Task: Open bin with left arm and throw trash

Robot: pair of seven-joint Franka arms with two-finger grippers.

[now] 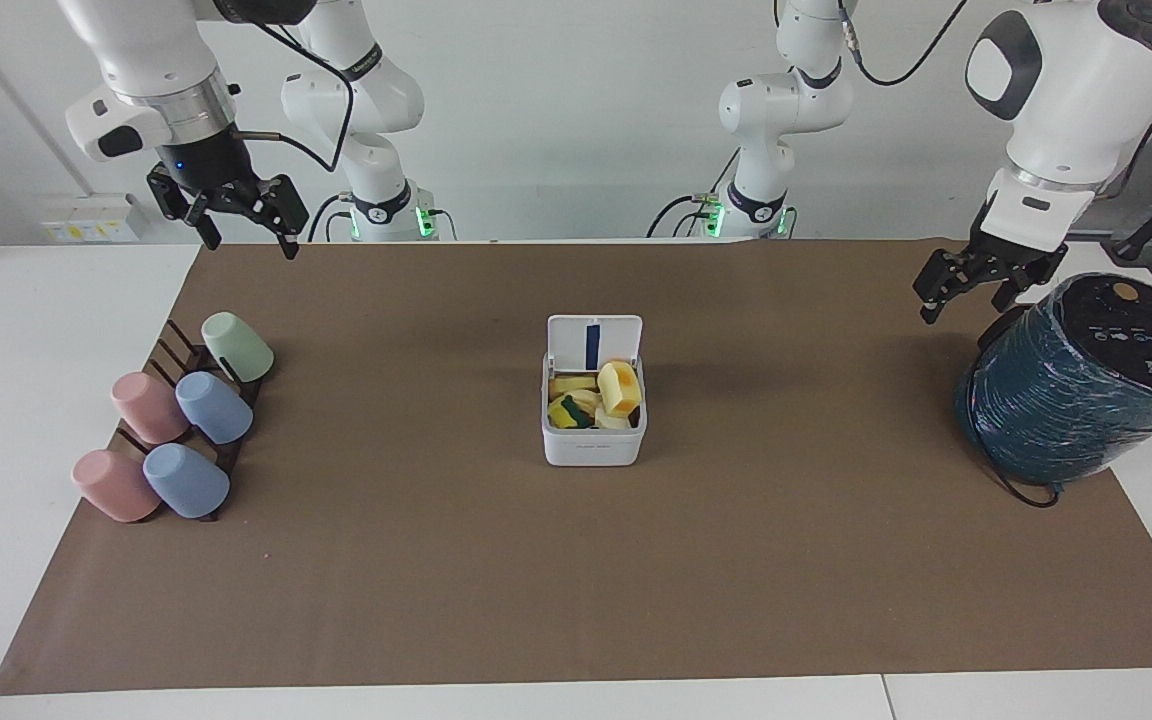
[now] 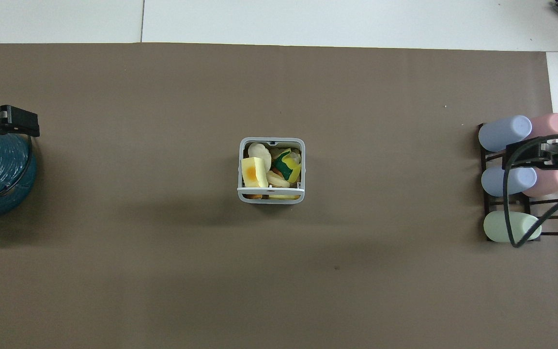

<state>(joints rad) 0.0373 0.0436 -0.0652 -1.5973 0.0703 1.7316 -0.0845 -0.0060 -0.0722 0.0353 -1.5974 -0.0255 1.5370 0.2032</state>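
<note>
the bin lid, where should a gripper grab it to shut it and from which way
Grip the free top edge of the lid, coming straight down from above. It stands upright, hinged on the bin edge nearer the robots, so that rim is bare, away from the trash. Likely pinch across its thin thickness.

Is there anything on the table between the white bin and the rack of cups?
No. Between the bin and the cups there is only bare brown paper. The facing view shows this best, and the overhead view agrees.
</note>
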